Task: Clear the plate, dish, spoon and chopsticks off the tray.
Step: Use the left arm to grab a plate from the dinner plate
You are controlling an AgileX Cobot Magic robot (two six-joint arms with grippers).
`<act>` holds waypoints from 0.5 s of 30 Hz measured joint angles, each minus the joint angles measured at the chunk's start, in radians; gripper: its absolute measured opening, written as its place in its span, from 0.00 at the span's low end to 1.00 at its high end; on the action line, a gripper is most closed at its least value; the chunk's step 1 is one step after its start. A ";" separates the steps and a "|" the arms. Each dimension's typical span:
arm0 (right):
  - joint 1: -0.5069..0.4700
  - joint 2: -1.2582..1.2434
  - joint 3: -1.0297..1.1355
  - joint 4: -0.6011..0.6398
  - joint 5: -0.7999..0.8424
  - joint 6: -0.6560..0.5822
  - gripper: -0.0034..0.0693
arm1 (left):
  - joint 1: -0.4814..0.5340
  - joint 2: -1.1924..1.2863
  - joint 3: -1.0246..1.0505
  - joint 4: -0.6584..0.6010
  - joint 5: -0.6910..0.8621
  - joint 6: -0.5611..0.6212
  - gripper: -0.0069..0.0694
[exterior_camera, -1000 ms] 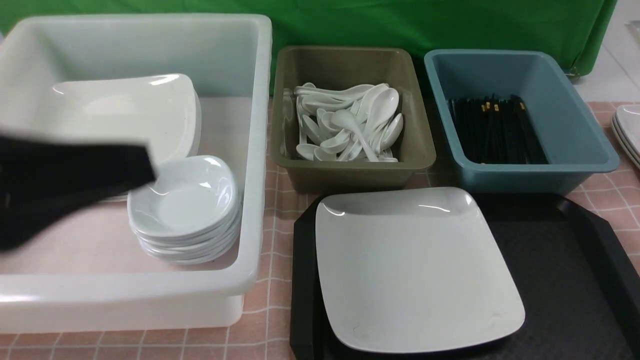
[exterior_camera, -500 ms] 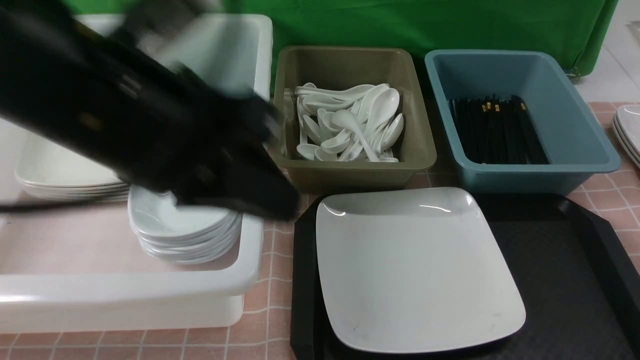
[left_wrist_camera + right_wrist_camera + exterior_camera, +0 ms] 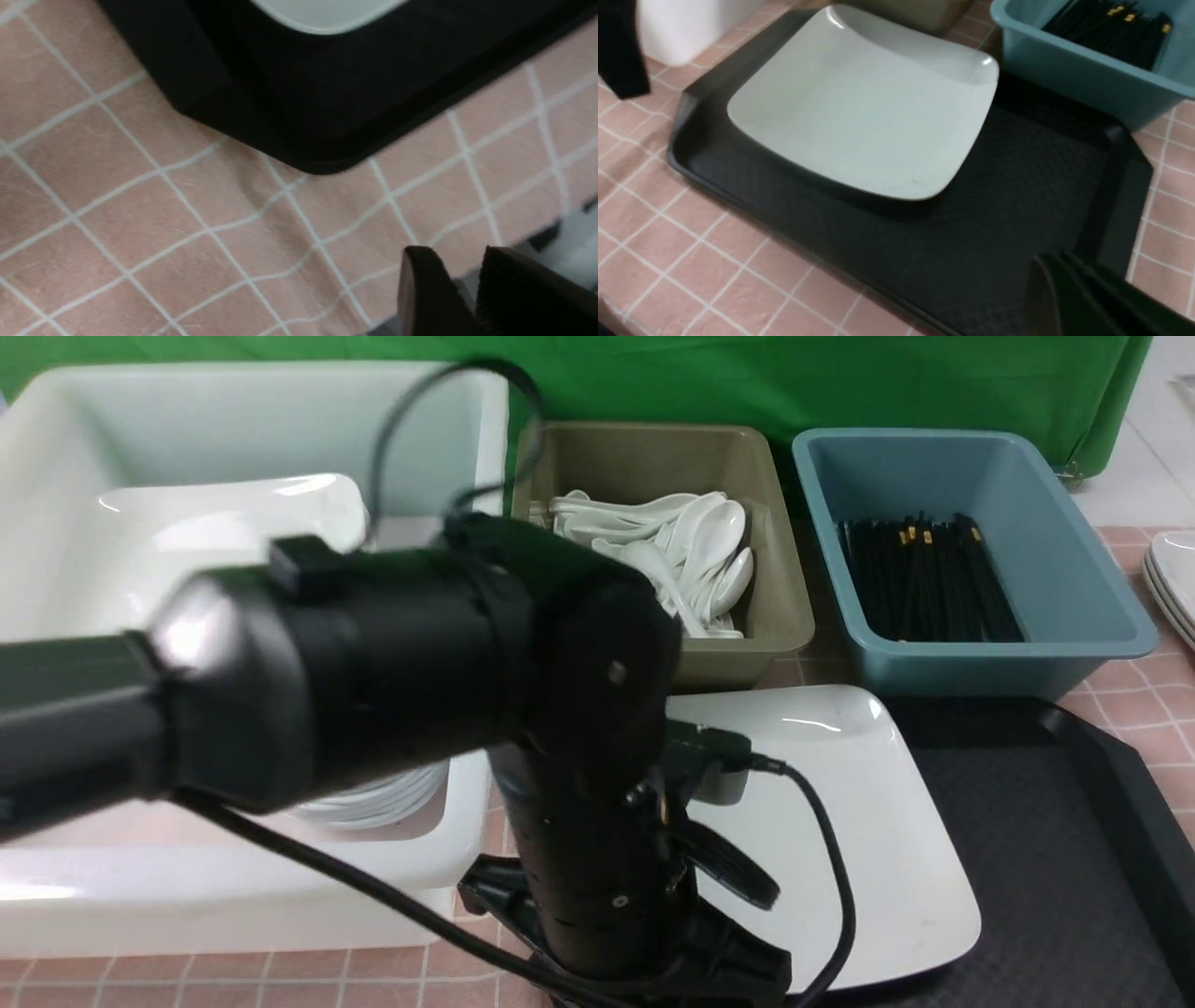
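Observation:
The big white plate [image 3: 840, 821] lies on the black tray [image 3: 1027, 821], and nothing else rests on the tray. My left arm [image 3: 420, 653] reaches across the front view and hides the plate's left side. My left gripper [image 3: 455, 254] hangs over the pink cloth just off the tray's corner [image 3: 299, 116], jaws slightly parted and empty. A corner of the plate [image 3: 327, 14] shows beyond it. My right gripper [image 3: 1057, 261] is shut and empty above the tray [image 3: 1017, 196], near the plate [image 3: 864, 107]. The spoon with blue marks is out of view.
A white tub [image 3: 467, 840] at the left holds large plates [image 3: 233, 523] and a stack of small dishes [image 3: 373, 798], mostly behind my arm. An olive bin [image 3: 747, 644] holds white spoons. A blue bin [image 3: 1074, 644] holds black chopsticks. More plates [image 3: 1176, 579] sit at the right edge.
My left arm swung from high above the white tub, rightward and down to the tray's front left corner. Its jaws have parted. The plate and tray have not moved.

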 joint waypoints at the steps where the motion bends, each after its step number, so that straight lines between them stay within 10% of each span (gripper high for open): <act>1: 0.010 0.000 0.000 0.000 0.000 0.001 0.09 | 0.000 0.015 0.000 0.016 -0.015 -0.026 0.40; 15: 0.025 0.000 0.000 0.000 0.000 0.002 0.09 | 0.000 0.137 0.000 0.150 -0.177 -0.138 0.75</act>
